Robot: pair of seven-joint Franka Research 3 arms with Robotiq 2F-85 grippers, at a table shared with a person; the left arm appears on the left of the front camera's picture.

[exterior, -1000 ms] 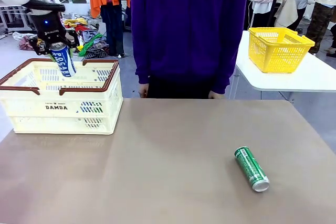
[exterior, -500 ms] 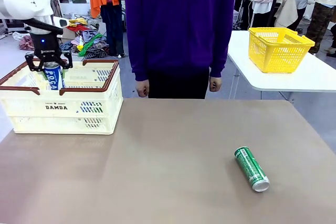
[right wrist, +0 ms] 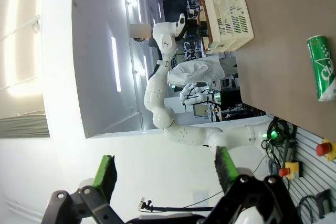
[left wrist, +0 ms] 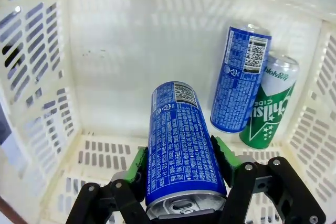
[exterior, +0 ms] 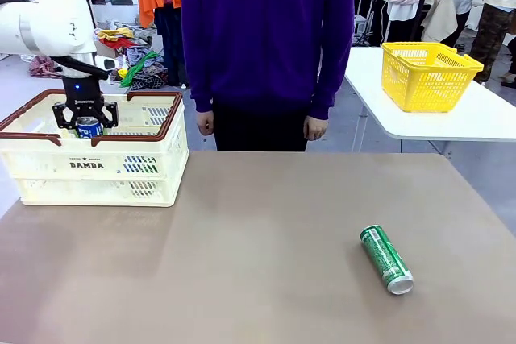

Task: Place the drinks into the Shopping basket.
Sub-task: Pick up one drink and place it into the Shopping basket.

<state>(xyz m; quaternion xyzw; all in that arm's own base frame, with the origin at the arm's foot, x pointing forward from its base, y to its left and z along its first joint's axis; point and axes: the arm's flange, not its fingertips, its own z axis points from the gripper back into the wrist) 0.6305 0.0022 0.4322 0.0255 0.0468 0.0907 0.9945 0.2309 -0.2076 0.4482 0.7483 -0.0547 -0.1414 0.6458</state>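
Cream Shopping basket (exterior: pixel 97 163), bench (exterior: pixel 242 263) left: left hand (exterior: pixel 86 121) clamped on a blue can (left wrist: pixel 181 145), low inside near two stowed cans (left wrist: pixel 247 93). Placing step; next calls for release and a clear lift. Green can (exterior: pixel 386 259) lies bench right, right hand (right wrist: pixel 167 170) gaping, empty.

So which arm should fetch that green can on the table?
Right, probably: the right gripper is open and empty, and the green can lies on that side. The left gripper holds a blue can inside the shopping basket.
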